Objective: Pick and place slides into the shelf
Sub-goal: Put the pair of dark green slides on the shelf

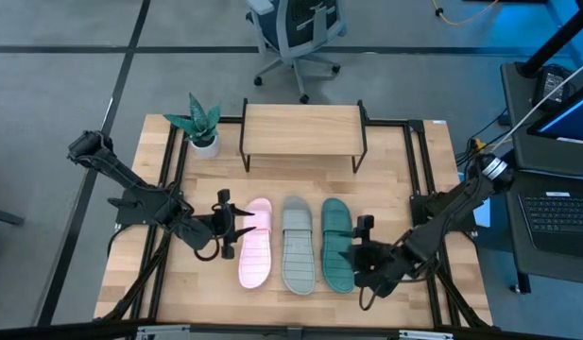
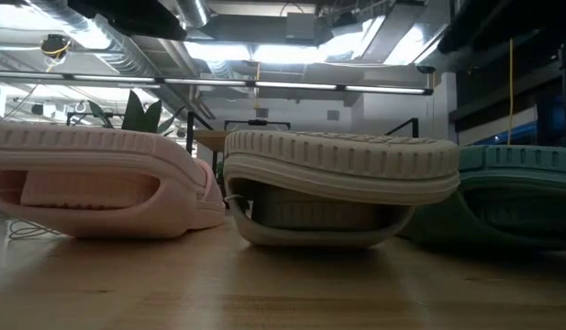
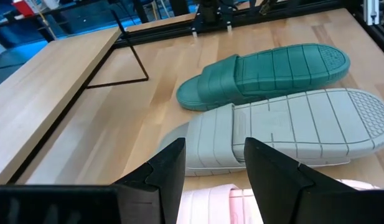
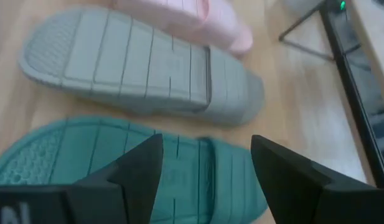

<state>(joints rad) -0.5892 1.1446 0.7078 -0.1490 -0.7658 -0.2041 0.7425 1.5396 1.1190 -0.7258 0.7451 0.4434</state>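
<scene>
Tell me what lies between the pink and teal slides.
The grey slide, sole up, lies between the pink slide and the teal slide; the high view shows it.

3 slides [image 1: 297, 244] lie side by side, lower centre of frame, on table [image 1: 385, 170]. Shelf [image 1: 302, 130] stands above them, upper centre; plant [image 1: 200, 125] just left of shelf.

Cropped in the low view: pale pink ribbed slide [image 2: 99, 183] at left, teal green ribbed slide [image 2: 512, 197] at right.
</scene>
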